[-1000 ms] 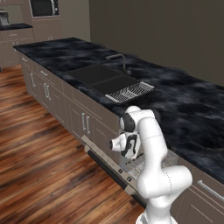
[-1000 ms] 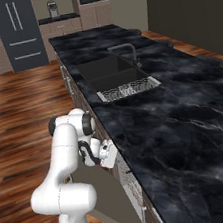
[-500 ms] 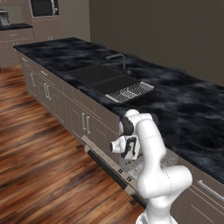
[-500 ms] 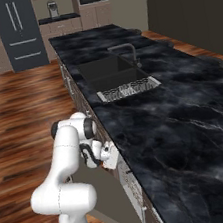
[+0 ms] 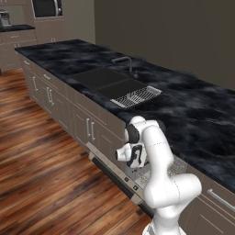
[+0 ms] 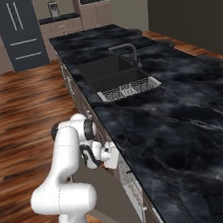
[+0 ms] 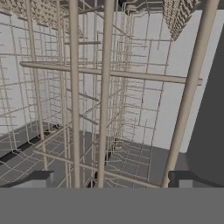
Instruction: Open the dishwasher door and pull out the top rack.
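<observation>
Comparing with a second ago, the wrist has dropped a little and swung nearer the dishwasher opening; the base views have not shifted. Left of the arm, the dishwasher door (image 5: 112,172) lies folded down below the sink (image 5: 108,82); that step looks done. The gripper (image 5: 134,158) hangs just above it at the cavity mouth, fingers spread wide and empty. The top rack (image 7: 105,87) fills the hand view, its wires between the fingertips (image 7: 37,177); closing on a front wire seems next.
</observation>
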